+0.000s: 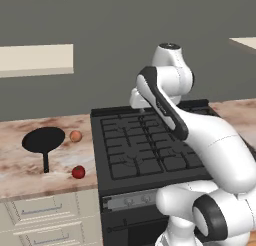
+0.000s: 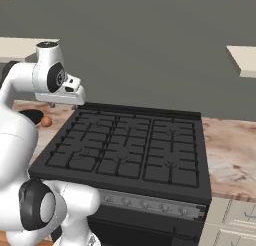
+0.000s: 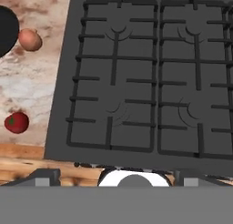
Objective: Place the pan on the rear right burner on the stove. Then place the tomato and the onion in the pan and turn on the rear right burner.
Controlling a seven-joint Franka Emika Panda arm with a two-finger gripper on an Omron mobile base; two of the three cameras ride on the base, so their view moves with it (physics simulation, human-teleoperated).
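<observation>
The black pan [image 1: 43,139] lies flat on the marble counter left of the stove [image 1: 145,150], with its handle toward the counter's front edge. The orange-tan onion [image 1: 75,136] [image 3: 29,39] rests just right of the pan's rim. Nearer the front edge sits the red tomato [image 1: 78,172] [image 3: 17,122]. The rear right burner [image 2: 172,129] carries nothing. My gripper [image 3: 116,174] [image 2: 62,101] hangs high over the stove's left rear part and looks down on the grates. It is open, with nothing between its fingers. The pan's edge [image 3: 4,32] shows at the hand view's left border.
A grey knob strip [image 2: 150,205] runs along the stove's front. Marble counter [image 2: 230,150] continues right of the stove. Pale drawers [image 1: 45,215] sit under the left counter. My own forearm crosses the stove's right side in the left base view.
</observation>
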